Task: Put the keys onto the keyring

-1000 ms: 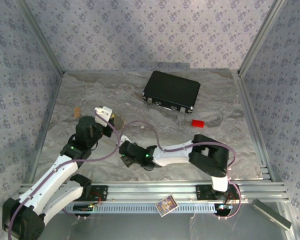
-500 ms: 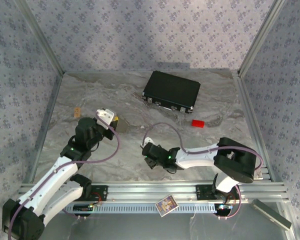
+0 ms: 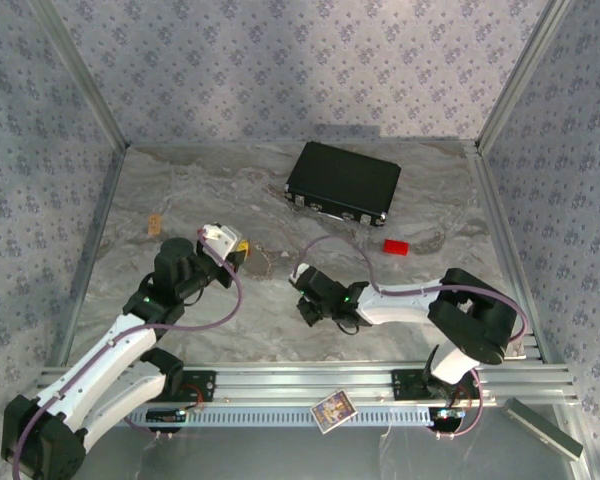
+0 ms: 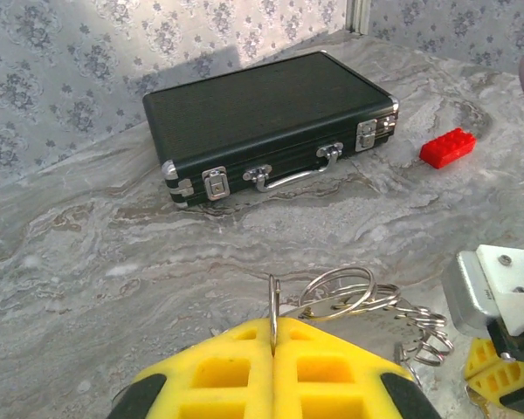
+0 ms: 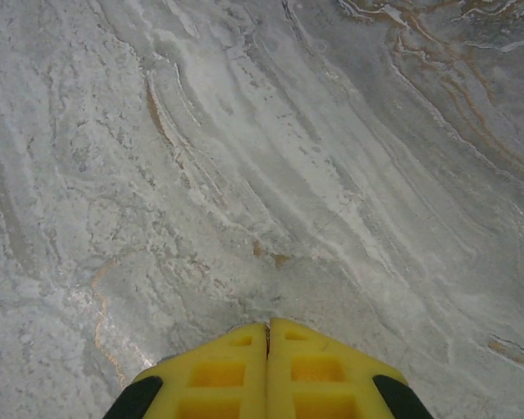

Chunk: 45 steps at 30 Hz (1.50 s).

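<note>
Shown: the left gripper, its fingers pressed together on one thin ring of the keyring, held edge-up. The other rings and chain hang from it, above the worktop, left of centre, before the case. The right gripper is closed on nothing, above bare worktop. Risk: the ring could be slipped from so narrow a pinch, or the chain swung, by an abrupt move.

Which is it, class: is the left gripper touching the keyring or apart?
Touching: left wrist view shows the left gripper pinching an upright ring of the keyring between shut jaws.
</note>
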Each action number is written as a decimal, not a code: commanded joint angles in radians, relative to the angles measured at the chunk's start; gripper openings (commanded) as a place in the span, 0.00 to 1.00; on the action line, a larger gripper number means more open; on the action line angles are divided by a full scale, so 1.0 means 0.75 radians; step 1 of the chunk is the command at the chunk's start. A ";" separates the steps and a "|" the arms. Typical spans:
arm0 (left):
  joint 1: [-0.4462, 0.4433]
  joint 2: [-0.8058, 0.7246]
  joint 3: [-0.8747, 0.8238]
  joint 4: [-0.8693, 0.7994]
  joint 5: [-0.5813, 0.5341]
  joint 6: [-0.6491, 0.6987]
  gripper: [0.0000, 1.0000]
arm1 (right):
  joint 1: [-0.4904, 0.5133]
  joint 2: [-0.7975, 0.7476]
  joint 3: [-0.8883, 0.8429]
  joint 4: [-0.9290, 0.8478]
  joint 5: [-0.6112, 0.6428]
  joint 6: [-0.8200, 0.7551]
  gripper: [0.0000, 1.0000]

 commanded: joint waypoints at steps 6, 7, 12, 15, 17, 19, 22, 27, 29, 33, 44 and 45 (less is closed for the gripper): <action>-0.017 0.000 0.025 0.013 0.034 0.039 0.00 | 0.000 0.003 0.004 -0.100 -0.045 0.002 0.07; -0.017 0.000 0.026 0.009 0.034 0.041 0.00 | 0.000 0.000 0.009 -0.108 -0.041 0.006 0.10; -0.021 0.000 0.025 0.000 0.033 0.049 0.00 | 0.000 -0.040 0.033 -0.178 -0.050 0.036 0.25; -0.024 0.000 0.025 0.000 0.031 0.055 0.00 | -0.003 -0.074 0.062 -0.246 -0.063 0.046 0.30; -0.024 -0.002 0.024 -0.002 0.034 0.059 0.00 | -0.014 -0.093 0.085 -0.304 -0.084 0.047 0.32; -0.025 -0.004 0.026 -0.004 0.034 0.063 0.00 | -0.027 -0.107 0.120 -0.374 -0.113 0.046 0.33; -0.026 -0.003 0.023 -0.006 0.035 0.062 0.00 | -0.039 -0.129 0.163 -0.465 -0.154 0.028 0.35; -0.027 0.003 0.023 -0.005 0.038 0.064 0.00 | -0.056 -0.126 0.230 -0.608 -0.163 -0.005 0.36; -0.030 0.007 0.023 -0.005 0.040 0.065 0.00 | -0.053 -0.107 0.254 -0.642 -0.168 -0.014 0.36; -0.030 0.008 0.025 -0.004 0.040 0.064 0.00 | -0.043 -0.053 0.289 -0.653 -0.198 -0.022 0.37; -0.036 0.005 0.039 -0.032 0.045 0.072 0.00 | -0.036 0.115 0.375 -0.629 -0.179 -0.042 0.30; -0.036 0.005 0.039 -0.034 0.043 0.073 0.00 | -0.035 0.121 0.379 -0.629 -0.173 -0.043 0.29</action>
